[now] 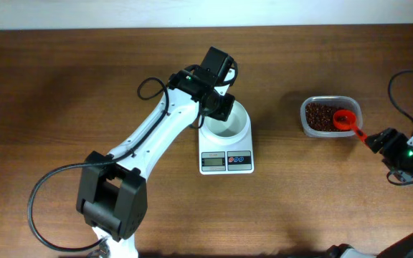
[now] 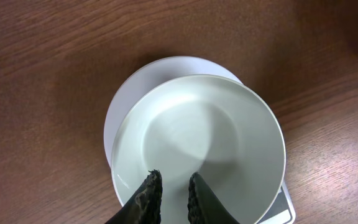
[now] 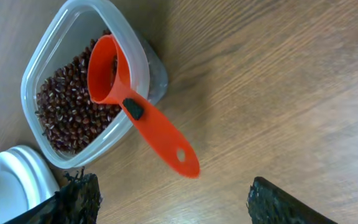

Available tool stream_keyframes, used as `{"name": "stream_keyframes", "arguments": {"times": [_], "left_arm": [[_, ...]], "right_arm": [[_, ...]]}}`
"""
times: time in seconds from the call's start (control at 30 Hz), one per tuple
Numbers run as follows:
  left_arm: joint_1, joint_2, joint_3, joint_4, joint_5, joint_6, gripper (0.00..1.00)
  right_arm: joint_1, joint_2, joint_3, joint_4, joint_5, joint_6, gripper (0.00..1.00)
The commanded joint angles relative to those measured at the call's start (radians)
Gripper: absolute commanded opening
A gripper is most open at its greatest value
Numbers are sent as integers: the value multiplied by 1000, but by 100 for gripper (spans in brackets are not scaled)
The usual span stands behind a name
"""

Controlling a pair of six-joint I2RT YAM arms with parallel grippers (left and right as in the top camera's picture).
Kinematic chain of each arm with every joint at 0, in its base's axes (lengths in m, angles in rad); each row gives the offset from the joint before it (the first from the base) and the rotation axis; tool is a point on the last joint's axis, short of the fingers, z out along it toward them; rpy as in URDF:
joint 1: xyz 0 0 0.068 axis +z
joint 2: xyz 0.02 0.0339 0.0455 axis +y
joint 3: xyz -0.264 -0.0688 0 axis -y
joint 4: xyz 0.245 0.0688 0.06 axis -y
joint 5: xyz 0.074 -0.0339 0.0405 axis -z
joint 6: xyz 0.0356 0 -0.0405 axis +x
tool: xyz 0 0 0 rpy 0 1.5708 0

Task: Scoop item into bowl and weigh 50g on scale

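Observation:
The white bowl [image 1: 229, 123] sits on the white scale [image 1: 226, 162]. My left gripper [image 1: 218, 106] is over the bowl's far-left rim. In the left wrist view its fingers [image 2: 174, 190] reach over the empty bowl [image 2: 210, 130], almost closed, with nothing between them. The scale's round platform [image 2: 122, 102] shows behind the bowl. The maroon beans [image 1: 323, 115] fill a clear tub [image 1: 330, 100]. A red scoop [image 1: 345, 120] rests in the tub, handle over the rim. My right gripper [image 1: 380, 140] is open just beyond the handle [image 3: 163, 137], fingers [image 3: 179, 202] wide apart. The beans [image 3: 67, 109] also show in the right wrist view.
The left arm [image 1: 156, 136] crosses the table from its base [image 1: 112, 197] at the front left. Black cables loop near the base [image 1: 38, 197] and at the right edge [image 1: 396, 89]. The table's far edge [image 1: 120, 27] runs along the top.

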Motion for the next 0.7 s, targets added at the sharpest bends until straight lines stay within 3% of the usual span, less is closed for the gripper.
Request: {"name": "stream_keyframes", "arguments": {"times": [0.0,0.1,0.23,0.37,0.67], "left_arm": [[-5,31,6,-1,-10,9,18],[-5,31,6,-1,-11,9,18],[-5,31,6,0,-10,9,18],[-5,31,6,0,-11,9,18],[-5,31,6,-1,-10,9,18]], "right_arm": [[4,77,-5,62,-101,-19,77],[5,111,-5,134,-128,-18,72],[5,142,-5,164,-245,-18,52],[5,143,-5,203,-285,-18,44],[6,143,-5,243,-323,-3,37]]}}
